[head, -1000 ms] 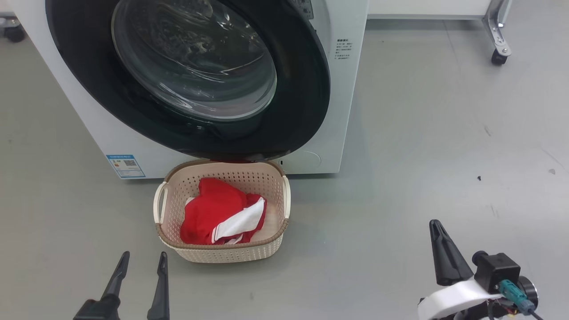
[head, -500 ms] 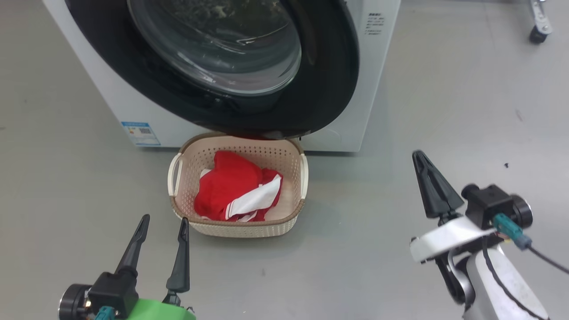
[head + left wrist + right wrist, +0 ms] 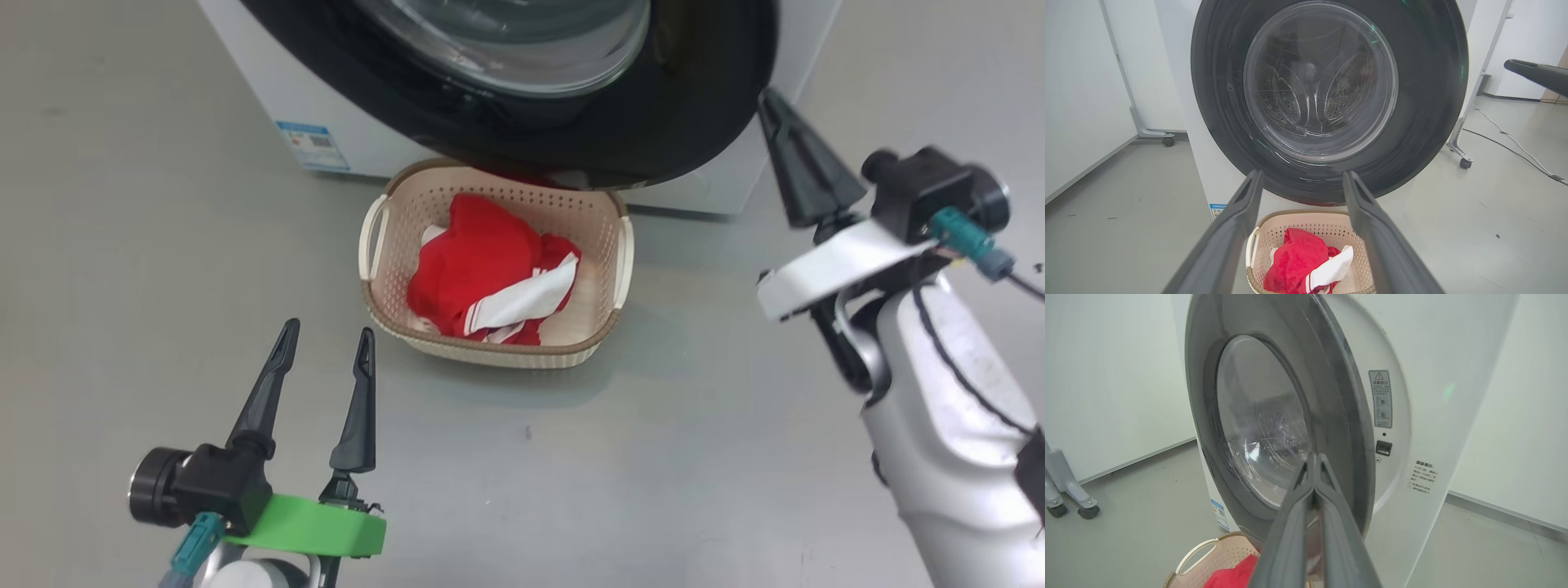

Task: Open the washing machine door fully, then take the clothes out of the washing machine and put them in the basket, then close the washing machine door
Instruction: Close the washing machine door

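Your left gripper (image 3: 326,328) has fingers spread, your right gripper (image 3: 1314,459) fingers pressed together; the red striped garment (image 3: 490,269) lies in the basket (image 3: 498,353).

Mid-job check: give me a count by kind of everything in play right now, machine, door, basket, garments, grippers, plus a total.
washing machine: 1
washing machine door: 1
basket: 1
clothes, red with white stripes, lying in the basket: 1
Grippers: 2, the left gripper open, the right gripper shut
Total: 6
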`<state>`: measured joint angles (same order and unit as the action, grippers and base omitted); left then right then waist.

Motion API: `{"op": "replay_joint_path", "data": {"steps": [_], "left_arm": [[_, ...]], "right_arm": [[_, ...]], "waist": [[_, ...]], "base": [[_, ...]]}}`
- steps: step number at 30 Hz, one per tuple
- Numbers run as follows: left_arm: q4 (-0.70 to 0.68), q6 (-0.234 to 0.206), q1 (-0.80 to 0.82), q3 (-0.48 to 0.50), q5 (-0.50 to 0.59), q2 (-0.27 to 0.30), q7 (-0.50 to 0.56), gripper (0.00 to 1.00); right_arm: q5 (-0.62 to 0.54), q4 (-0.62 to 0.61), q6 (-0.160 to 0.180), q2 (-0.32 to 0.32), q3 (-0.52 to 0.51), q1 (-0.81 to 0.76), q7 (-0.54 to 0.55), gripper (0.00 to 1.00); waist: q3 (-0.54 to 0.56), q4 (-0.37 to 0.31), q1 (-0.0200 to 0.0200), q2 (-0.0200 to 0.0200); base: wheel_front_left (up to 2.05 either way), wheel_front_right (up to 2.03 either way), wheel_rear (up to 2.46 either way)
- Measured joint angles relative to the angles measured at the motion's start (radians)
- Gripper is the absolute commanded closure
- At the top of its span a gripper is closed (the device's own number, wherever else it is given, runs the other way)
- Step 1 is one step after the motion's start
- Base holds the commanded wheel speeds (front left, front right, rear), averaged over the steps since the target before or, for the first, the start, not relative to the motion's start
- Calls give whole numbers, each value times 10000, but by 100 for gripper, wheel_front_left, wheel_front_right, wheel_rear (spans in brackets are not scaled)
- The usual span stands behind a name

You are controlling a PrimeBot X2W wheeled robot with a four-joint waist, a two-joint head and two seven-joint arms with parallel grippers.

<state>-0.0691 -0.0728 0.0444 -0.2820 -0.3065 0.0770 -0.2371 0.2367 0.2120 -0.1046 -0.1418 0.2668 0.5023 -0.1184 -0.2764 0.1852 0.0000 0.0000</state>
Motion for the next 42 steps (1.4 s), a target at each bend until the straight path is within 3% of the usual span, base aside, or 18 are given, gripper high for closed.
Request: {"op": "replay_joint_path", "data": {"steps": [9,17,27,42], "left_arm": [[232,132,539,-151,0,-117,-75,0],[445,130,687,-79,-2,-219,-107,0],[623,127,804,-81,-15,-267,-119,0],[614,117,1136,-128,-17,-332,-121,0]], "right_arm": [[77,732,-86,-508,-313,1570,88,100],[244,1346,-107,-556,-311,2236,75,100],[652,1954,-173,-619,-336,2931,-10,100],[600,3095,-259,-1202,-464,4585,88,100]], "waist": [[-887,849,0,0],[-1223,1302,0,0],[-1409,1498,0,0],[-1784,1673,0,0]], "base": [[0,0,0],[0,0,0],[0,0,0],[0,0,0]]}}
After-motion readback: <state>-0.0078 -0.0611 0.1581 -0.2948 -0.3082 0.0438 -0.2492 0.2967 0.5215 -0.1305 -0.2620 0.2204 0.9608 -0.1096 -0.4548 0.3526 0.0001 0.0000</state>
